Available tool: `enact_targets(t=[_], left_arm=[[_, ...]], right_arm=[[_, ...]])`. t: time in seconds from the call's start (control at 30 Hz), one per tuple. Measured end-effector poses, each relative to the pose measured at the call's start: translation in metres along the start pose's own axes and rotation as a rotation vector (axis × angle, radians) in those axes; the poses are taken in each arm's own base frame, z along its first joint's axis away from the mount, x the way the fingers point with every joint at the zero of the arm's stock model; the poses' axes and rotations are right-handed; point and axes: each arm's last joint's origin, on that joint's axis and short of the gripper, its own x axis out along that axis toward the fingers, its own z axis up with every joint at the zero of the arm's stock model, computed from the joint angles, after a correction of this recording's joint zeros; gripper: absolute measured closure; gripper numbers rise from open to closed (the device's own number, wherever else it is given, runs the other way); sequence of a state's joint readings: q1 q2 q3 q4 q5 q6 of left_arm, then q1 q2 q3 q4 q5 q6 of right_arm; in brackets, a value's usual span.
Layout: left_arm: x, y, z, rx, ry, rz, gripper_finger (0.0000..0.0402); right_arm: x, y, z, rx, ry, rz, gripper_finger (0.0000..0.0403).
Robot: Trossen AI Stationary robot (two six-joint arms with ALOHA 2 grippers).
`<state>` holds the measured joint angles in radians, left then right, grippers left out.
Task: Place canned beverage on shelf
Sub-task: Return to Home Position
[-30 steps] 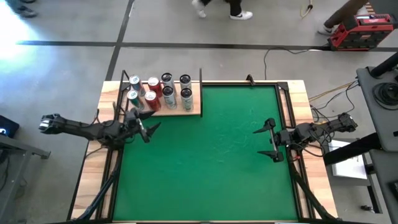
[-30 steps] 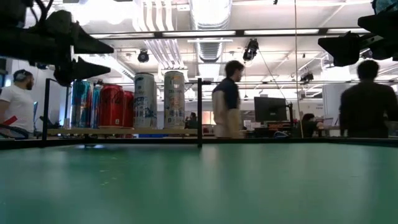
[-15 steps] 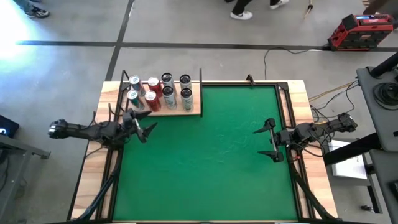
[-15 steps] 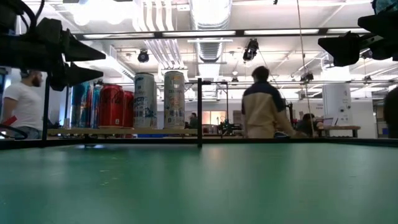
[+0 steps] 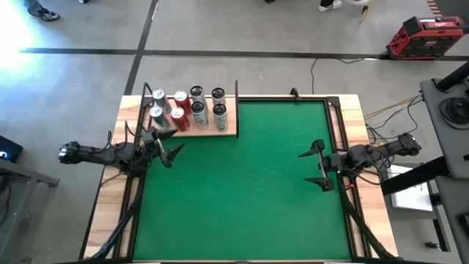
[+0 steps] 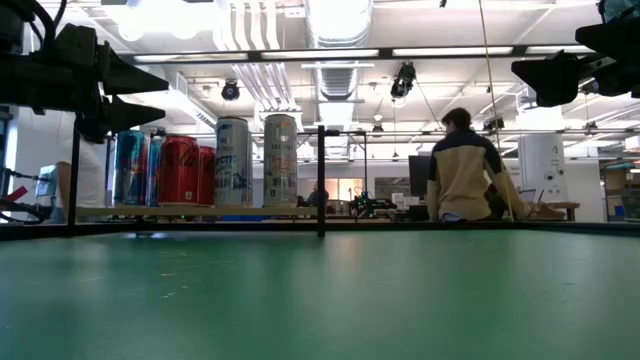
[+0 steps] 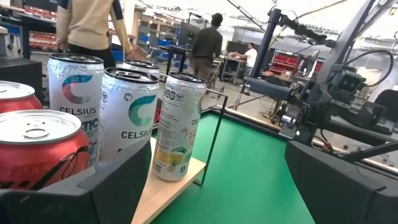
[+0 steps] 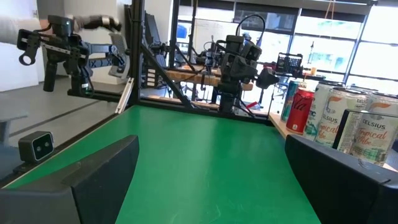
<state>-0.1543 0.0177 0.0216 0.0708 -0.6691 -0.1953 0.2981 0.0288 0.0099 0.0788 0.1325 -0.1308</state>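
Green mat [image 5: 249, 198] covers most of the table [image 5: 353, 110] in the high view. At the picture's upper left lies the shelf [image 5: 229, 129], a pale wood board edged with thin black rods. It carries eight cans [image 5: 199, 111], upright in two close rows of four, and no can shows off the board, so the placing looks finished to me. The left gripper [image 5: 174, 155] hovers just beside the shelf's near edge with its fingers spread, holding nothing. The right gripper [image 5: 308, 167] hangs over the mat's right side, well apart from the shelf, its jaws also wide and empty. In the low view the cans stand in line on the board: blue-toned ones at the left, then a red can [image 6: 180, 170], a white and blue can [image 6: 232, 160] and a white and yellow can [image 6: 280, 160]. The left gripper shows dark at the upper left, near the cans but touching none, and a person [image 6: 465, 180] is in the room beyond, back turned. The left wrist view looks past that gripper's parted fingers [image 7: 118, 186] at the cans close by, with the white and yellow can at the board's end. The right wrist view shows its own spread fingers over bare mat, with the shelf and the left arm farther off. Such cans are probably thin-walled and smooth, firm if full but easy to dent, and tall enough to tip. I would grip one across the round body near mid-height with moderate force, keeping clear of its close neighbours.
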Motion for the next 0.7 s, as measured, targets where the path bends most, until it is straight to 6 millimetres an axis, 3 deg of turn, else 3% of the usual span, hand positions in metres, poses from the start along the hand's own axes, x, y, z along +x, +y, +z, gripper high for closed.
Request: enact_targets(t=[0.7], left_arm=[[0.0005,-0.0003,-0.0004,0.003,0.004,0.001,0.0047]], right_arm=[[0.0000,0.0000,0.0000,0.000,0.000,0.000,0.0007]])
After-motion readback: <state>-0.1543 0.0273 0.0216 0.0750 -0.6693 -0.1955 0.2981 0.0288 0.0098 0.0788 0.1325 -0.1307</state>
